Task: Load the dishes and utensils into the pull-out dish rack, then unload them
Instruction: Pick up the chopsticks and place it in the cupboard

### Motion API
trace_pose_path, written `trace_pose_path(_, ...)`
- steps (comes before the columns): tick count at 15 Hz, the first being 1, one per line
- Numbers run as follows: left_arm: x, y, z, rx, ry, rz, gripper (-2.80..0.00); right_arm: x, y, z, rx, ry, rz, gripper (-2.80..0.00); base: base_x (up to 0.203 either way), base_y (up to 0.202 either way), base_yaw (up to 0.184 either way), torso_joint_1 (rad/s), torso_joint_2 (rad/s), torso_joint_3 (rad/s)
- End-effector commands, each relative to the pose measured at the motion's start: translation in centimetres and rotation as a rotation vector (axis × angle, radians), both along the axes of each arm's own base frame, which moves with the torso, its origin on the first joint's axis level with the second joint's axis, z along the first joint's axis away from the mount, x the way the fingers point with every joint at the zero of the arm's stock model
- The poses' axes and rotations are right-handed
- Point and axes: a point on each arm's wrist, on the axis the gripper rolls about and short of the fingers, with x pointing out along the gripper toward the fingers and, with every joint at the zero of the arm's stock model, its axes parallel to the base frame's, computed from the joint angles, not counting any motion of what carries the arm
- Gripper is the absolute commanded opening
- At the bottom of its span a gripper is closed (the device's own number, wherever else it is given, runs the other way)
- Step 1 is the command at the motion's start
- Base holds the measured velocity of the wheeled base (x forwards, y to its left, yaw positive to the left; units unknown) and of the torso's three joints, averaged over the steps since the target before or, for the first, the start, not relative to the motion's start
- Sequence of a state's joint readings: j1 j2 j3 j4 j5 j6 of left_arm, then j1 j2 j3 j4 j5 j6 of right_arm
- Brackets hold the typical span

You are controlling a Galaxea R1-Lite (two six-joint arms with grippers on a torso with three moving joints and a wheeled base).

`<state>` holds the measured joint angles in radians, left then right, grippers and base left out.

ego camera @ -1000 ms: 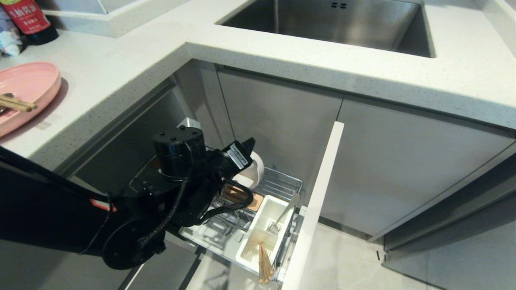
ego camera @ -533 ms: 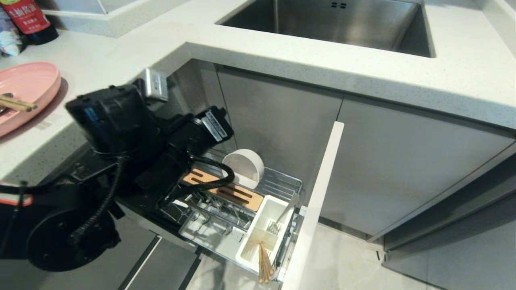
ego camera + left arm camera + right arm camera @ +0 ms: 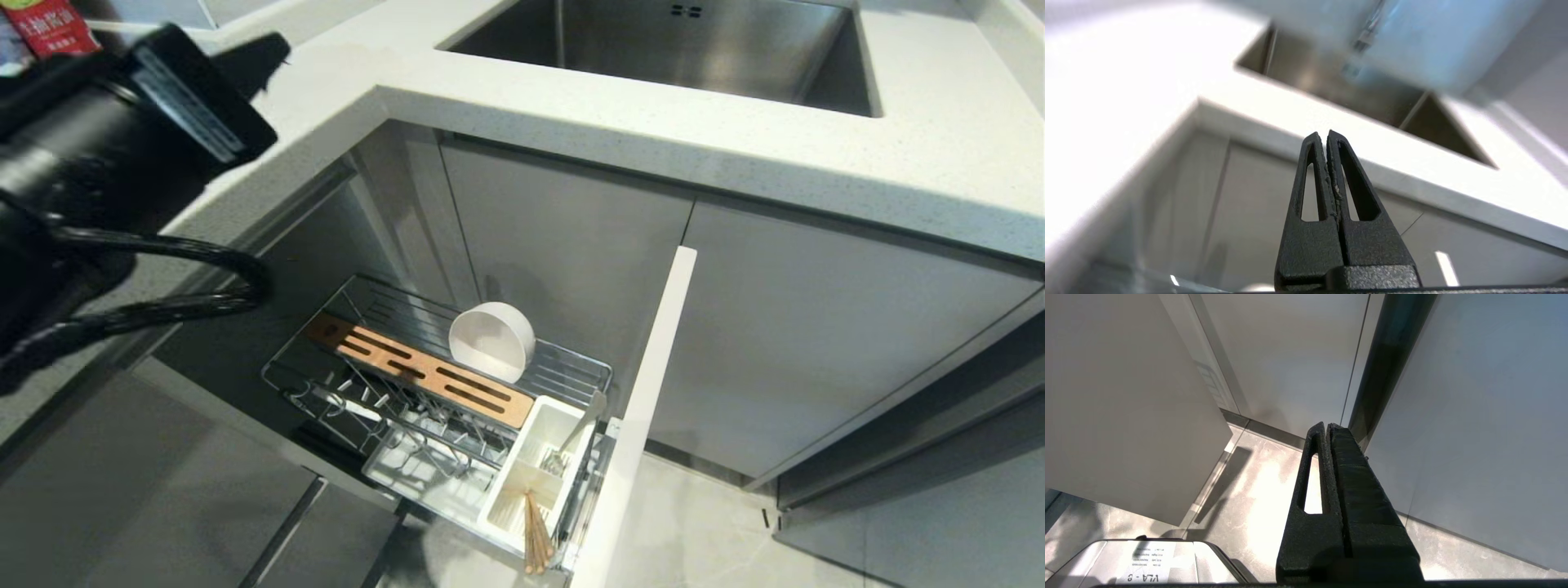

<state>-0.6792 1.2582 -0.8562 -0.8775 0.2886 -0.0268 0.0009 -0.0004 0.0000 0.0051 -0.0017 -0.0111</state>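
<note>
Left claw (image 3: 1327, 136) pressed together, empty, raised beside the tabletop (image 3: 735, 139) edge.
Right claw (image 3: 1327, 426) likewise closed, empty, parked low over the floor. Below, the pull-out dish rack (image 3: 392, 400) stands extended: cream bowl (image 3: 491, 341) on edge behind the wooden strip (image 3: 420, 380); chopsticks (image 3: 535, 535) and spoon (image 3: 581, 431) in the utensil box (image 3: 510, 490).

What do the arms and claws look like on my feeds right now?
The left arm is bulky matte black, with a looping black cable and a white-striped label. The left claw and right claw are textured black, with tapered fingers and long cut-out slots.
</note>
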Motion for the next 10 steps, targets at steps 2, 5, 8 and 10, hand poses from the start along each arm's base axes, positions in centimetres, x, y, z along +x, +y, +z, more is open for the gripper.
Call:
trace_pose_path(2, -4.5, 4.3, 2.5, -0.003, -0.135, -0.007, -2.80, 0.0, 0.0, 0.0, -0.001, 0.000, 0.001, -2.80, 0.000, 0.000, 0.000, 0.000, 0.00, 0.000)
trace_pose_path(5, -7.3, 7.5, 3.4, 0.080, -0.237, 0.002, -2.80, 0.0, 0.0, 0.0, -0.001, 0.000, 0.001, -2.80, 0.000, 0.000, 0.000, 0.000, 0.00, 0.000)
trace_pose_path(8, -11.6, 9.9, 3.6, 0.179, -0.310, 0.012, -2.80, 0.0, 0.0, 0.0, 0.000, 0.000, 0.001, -2.80, 0.000, 0.000, 0.000, 0.000, 0.00, 0.000)
trace_pose_path(10, -14.7, 10.7, 3.0, 0.235, -0.257, 0.007, -2.80, 0.0, 0.0, 0.0, -0.001, 0.000, 0.001, -2.80, 0.000, 0.000, 0.000, 0.000, 0.00, 0.000)
